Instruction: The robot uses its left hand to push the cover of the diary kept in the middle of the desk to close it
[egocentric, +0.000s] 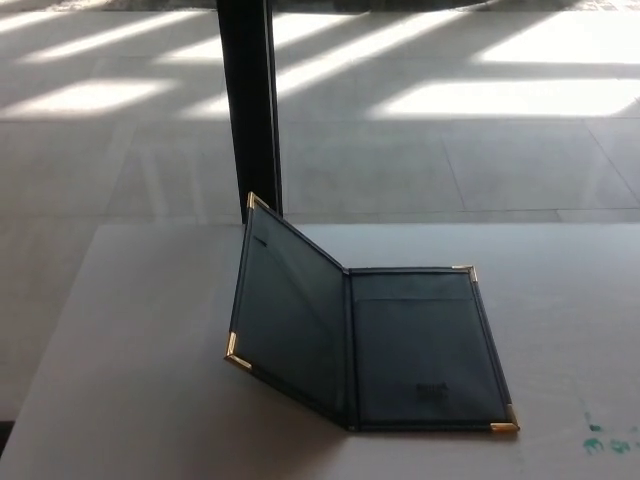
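diary (375, 345) ctr frame, open on worktop (140, 380) | left cover (290, 315) raised, tilted | right half flat | both hands out of shot, state unknown

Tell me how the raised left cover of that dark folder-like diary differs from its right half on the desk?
The diary's dark left cover stands tilted up off the pale desk; the dark right half lies flat on it. The left cover looks plain, with a small slit near its top; the right half shows a pocket edge and a small dark mark low down. Both have gold metal corners and join at the spine. No robot hand shows.
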